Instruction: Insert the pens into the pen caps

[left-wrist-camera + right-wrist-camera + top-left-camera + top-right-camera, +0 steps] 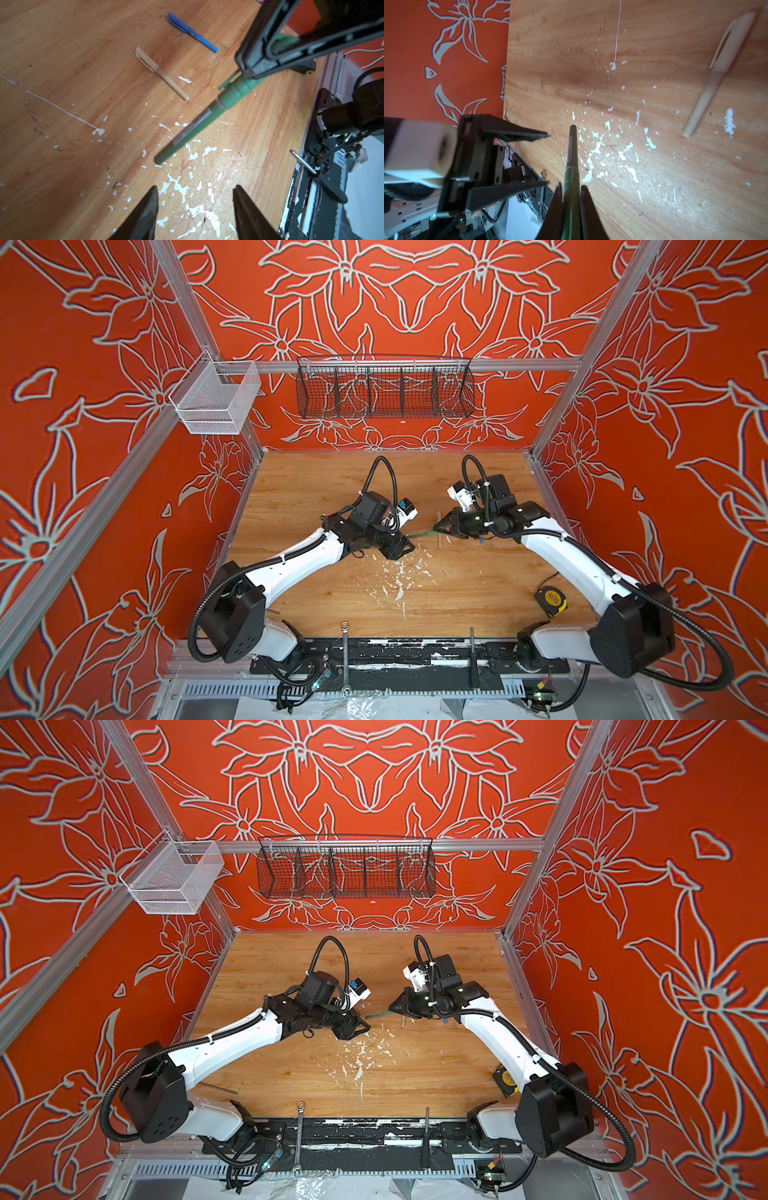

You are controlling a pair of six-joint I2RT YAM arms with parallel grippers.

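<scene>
One green pen, capped, sits clamped in the right claw; the left claw stands open, empty.

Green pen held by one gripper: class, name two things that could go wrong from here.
1. The right gripper grips the thin green plastic pen only by its green cap; if that sits loose, the barrel might drop.
2. The open left gripper hangs close to the pen's free end and could knock it.
</scene>
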